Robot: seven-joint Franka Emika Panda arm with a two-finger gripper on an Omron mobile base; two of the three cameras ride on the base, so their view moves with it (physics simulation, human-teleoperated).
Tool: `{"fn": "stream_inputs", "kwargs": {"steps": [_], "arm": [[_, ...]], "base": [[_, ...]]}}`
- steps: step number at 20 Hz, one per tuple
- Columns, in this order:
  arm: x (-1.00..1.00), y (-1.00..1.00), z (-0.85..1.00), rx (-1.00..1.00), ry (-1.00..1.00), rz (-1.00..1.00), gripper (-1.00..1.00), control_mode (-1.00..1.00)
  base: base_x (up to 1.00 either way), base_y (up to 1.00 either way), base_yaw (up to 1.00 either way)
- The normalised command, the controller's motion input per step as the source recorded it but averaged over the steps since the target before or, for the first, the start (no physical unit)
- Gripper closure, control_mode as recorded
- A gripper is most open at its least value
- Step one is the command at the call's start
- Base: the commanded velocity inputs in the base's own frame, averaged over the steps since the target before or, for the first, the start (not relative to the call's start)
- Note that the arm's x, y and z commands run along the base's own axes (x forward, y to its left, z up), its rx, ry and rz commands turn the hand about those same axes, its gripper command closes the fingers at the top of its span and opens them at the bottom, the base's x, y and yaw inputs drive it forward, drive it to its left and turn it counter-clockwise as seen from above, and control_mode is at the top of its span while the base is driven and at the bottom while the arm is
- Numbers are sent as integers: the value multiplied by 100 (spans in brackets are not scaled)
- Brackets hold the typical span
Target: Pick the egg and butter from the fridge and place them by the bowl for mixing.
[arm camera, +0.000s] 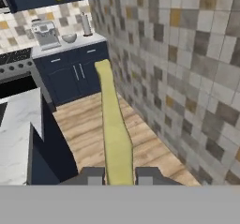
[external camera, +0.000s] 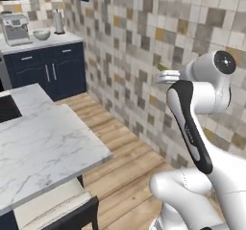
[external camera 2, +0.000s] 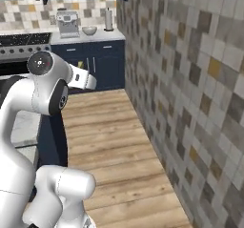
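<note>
My gripper (arm camera: 118, 175) is shut on the butter (arm camera: 114, 124), a long yellow-green stick that rises between the two dark finger tips in the hand view. In the left base view the butter's tip (external camera: 163, 66) pokes out above the white hand, close to the tiled wall. The silvery bowl (external camera: 42, 34) stands far off on the white counter at the back, just right of the coffee machine (external camera: 16, 29). It is the same bowl (external camera 2: 89, 30) in the right base view and the bowl (arm camera: 69, 38) in the hand view. The egg and the fridge are out of view.
A marble island (external camera: 43, 142) with a stool (external camera: 53, 210) under it lies on the left, and a wooden floor lane (external camera 2: 105, 127) runs between it and the tiled wall (external camera: 144, 41). A paper towel roll (external camera: 58, 22) stands right of the bowl, and a stove (arm camera: 16, 59) left of the navy cabinets (arm camera: 70, 75).
</note>
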Motion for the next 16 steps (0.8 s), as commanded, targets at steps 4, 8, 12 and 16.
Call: {"fn": "stream_inputs", "kwargs": {"steps": [4, 8, 12, 16], "arm": [[0, 0, 0, 0, 0, 0, 100, 100], [0, 0, 0, 0, 0, 0, 100, 100], [0, 0, 0, 0, 0, 0, 100, 100], [0, 0, 0, 0, 0, 0, 100, 100]], "base": [[59, -21, 34], [61, -23, 28], [61, -22, 30], [61, -34, 18]]}}
